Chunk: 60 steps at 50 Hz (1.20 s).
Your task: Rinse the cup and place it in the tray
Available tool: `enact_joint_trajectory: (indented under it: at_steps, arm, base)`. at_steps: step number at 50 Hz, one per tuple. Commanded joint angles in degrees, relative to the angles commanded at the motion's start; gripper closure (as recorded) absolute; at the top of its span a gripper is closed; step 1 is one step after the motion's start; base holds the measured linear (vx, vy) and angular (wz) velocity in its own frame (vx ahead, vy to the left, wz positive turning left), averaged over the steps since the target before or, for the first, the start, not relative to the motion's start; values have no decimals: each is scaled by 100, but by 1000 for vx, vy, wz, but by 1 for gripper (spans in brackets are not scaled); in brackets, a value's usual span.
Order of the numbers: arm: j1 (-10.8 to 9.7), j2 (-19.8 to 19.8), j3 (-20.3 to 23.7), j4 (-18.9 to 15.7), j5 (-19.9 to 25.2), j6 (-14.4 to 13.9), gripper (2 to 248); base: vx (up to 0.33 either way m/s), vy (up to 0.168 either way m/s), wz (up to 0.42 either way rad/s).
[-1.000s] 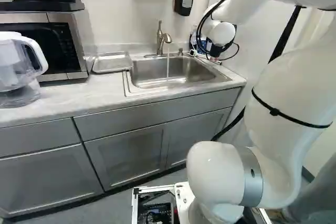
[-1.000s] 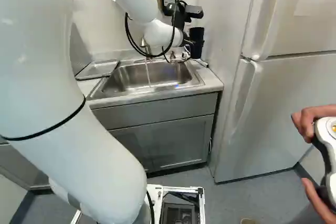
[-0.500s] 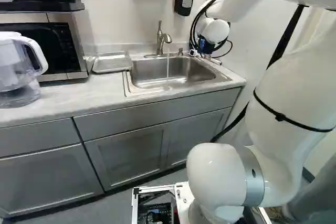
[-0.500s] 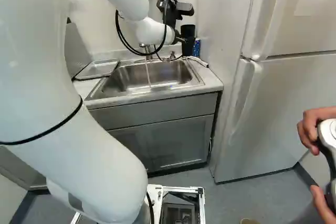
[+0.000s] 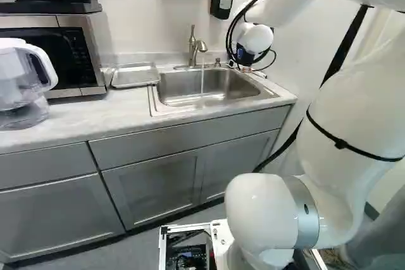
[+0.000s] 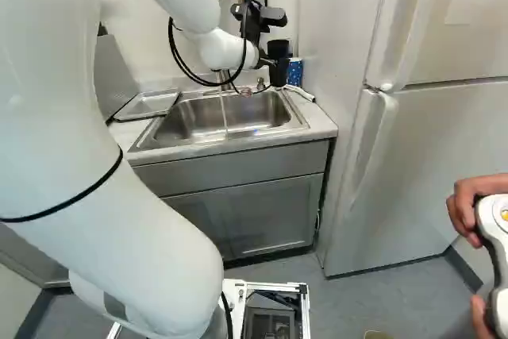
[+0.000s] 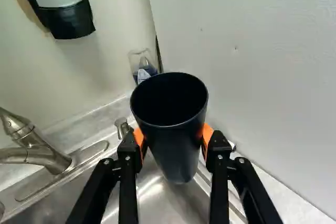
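In the right base view my gripper [image 6: 268, 62] is holding the black cup [image 6: 279, 52], over the sink's back right corner. The wrist view shows the gripper [image 7: 172, 137] shut on the upright black cup [image 7: 177, 153], with an orange pad against each side and its open mouth upward. Water [image 5: 202, 80] runs from the faucet [image 5: 194, 45] into the sink [image 5: 152, 100]; the cup is to one side of the faucet, not under the stream. On the counter left of the sink lies the metal tray [image 5: 136, 76]; the cup is well away from it.
A soap dispenser [image 7: 60, 3] hangs on the wall. Behind the cup stands a clear bottle with blue liquid [image 7: 143, 66]. A side wall [image 7: 252, 51] rises close beside the gripper. A pitcher [image 5: 25, 80] and microwave [image 5: 57, 52] stand left of the tray; a fridge [image 6: 429, 156] is at the right.
The forearm and wrist have swung left in both base views, carrying the cup closer to the faucet. A blue patterned thing behind the cup has come into sight. The base has not moved.
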Motion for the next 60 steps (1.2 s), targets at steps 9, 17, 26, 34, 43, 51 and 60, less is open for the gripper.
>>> enact_joint_trajectory:
  at_steps: [9, 17, 26, 34, 43, 51, 60]
  arm:
    - [0, -68, 42, 0, 0, 0, 128]
    - [6, -130, 80, 0, 0, 0, 128]
    - [67, -180, 144, 0, 0, 0, 128]
    - [136, -223, 202, 0, 0, 0, 128]
    - [216, -276, 264, 0, 0, 0, 128]
    - [292, -290, 301, -15, 0, 0, 128]
    - [420, -272, 319, -69, 0, 0, 128]
  base:
    - [0, 0, 0]
    - [0, 0, 0]
    - [0, 0, 0]
    - [0, 0, 0]
    - [0, 0, 0]
    - [0, 0, 0]
    - [0, 0, 0]
